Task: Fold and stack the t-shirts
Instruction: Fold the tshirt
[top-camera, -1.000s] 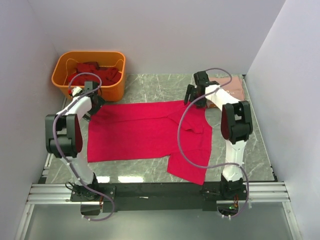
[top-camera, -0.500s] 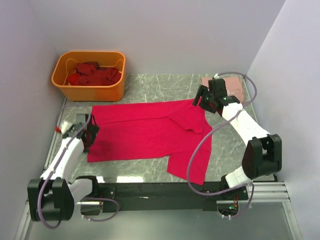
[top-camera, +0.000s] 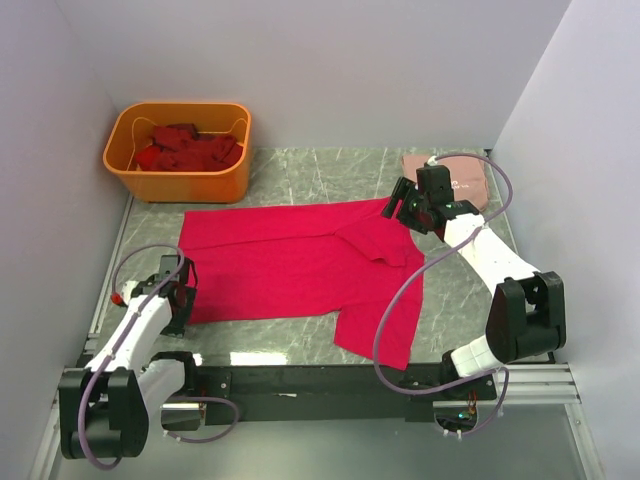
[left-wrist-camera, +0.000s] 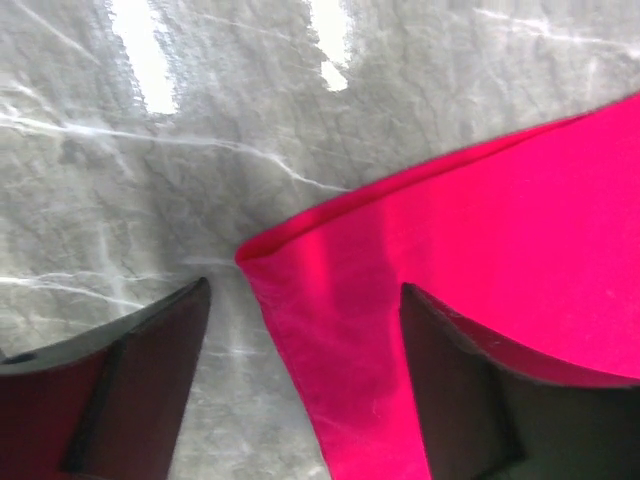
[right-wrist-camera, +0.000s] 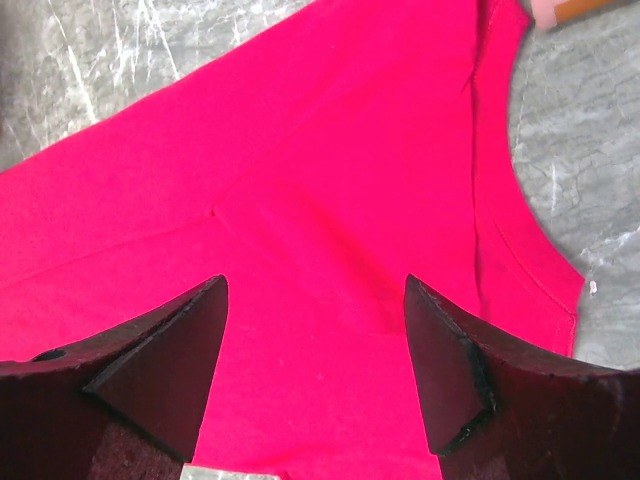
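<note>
The bright pink shirt (top-camera: 290, 265) lies spread nearly flat across the middle of the table (top-camera: 300, 175), one sleeve trailing toward the near edge and a rumple by the collar. The next fold on it looks about to start, with both arms at opposite corners and neither holding cloth.

The left gripper (top-camera: 180, 295) hangs wide open over the near-left hem corner. In its own camera that corner (left-wrist-camera: 330, 300) sits right between the two spread fingers. The right gripper (top-camera: 398, 208), equally wide, hovers above the far-right shoulder beside the neckline (right-wrist-camera: 500, 200).

The next move, I'd judge, calls for each gripper to drop, pinch its corner through both layers, and lift together so the cloth carries over without bunching.

By count there is one pink shirt laid out and one folded salmon shirt (top-camera: 460, 175) at the far right corner. There is also one orange tub (top-camera: 190, 185) at the far left, holding a heap of dark red shirts (top-camera: 190, 148); I cannot tell how many.
</note>
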